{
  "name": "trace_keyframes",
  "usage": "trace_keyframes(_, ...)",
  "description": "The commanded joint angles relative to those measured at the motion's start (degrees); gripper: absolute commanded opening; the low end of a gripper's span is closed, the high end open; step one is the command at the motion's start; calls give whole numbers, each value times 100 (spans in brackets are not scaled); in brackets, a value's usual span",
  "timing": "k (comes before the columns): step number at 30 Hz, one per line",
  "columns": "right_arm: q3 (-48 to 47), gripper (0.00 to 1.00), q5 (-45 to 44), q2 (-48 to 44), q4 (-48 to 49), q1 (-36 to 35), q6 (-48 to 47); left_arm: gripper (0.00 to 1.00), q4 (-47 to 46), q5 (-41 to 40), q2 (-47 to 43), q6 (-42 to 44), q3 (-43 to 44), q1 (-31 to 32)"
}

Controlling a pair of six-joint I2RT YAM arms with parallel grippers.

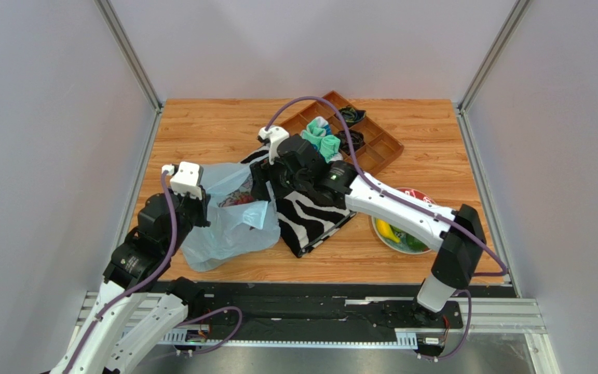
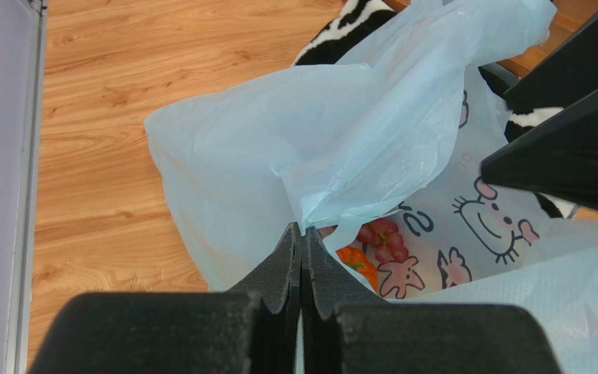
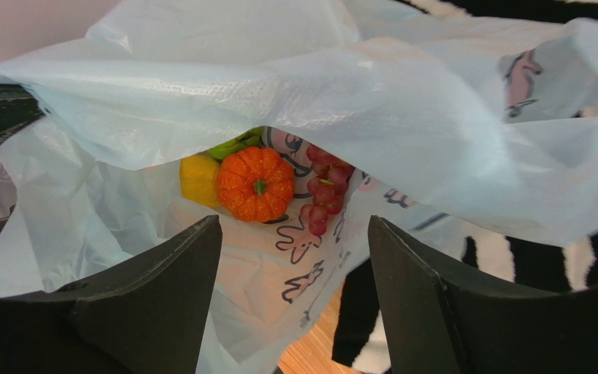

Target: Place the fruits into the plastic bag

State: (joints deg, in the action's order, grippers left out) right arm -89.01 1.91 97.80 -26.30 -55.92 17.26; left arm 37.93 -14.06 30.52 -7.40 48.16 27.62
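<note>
Two end effectors, one thin crinkly light-blue plastic bag [image 2: 279,132] on the wooden bench [image 1: 201,132]: soft, slippery, nearly weightless. You are pinching its rim fold in the left end effector [image 2: 302,249]; the right end effector [image 3: 294,226] is gaping empty at the mouth. Inside, a red-purple grape bunch [image 3: 324,191] is lying, bruisable.

No readable words or numbers, plastic bag [image 2: 279,140] bears only a cartoon cat face [image 2: 488,220], pink star-like figures [image 2: 402,276], dark curly marks [image 3: 298,238] too crumpled to decipher

Zebra cloth [image 1: 318,214] near brown tray [image 1: 382,145]; socks [image 1: 322,139] in tray.
</note>
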Motion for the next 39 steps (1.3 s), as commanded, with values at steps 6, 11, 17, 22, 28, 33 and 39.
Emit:
trace_keyframes(6, 867, 74, -823, -1297, 3, 292, -179, 0, -49, -123, -20, 46, 53, 7)
trace_keyframes(11, 1551, 75, -1280, -2123, -383, 555, -214, 0, -58, -158, -38, 54, 53, 7)
trace_keyframes(17, 2308, 75, -1492, -3073, -805, 1705, 23, 0, -58, -132, -20, 63, 53, 7)
trace_keyframes(22, 2924, 72, -1334, -3460, -982, 3013, -3, 0, -58, -132, -3, 63, 53, 7)
trace_keyframes(28, 3477, 62, -746, -3557, -1096, 4368, -161, 0, -40, -140, -29, 54, 44, 7)
trace_keyframes(33, 3777, 55, -377, -3549, -1096, 5063, -214, 0, -49, -123, -3, 54, 44, 7)
trace_keyframes(39, 3795, 49, -385, -3259, -1114, 5161, -170, 0, -49, -114, -20, 63, 44, 7)
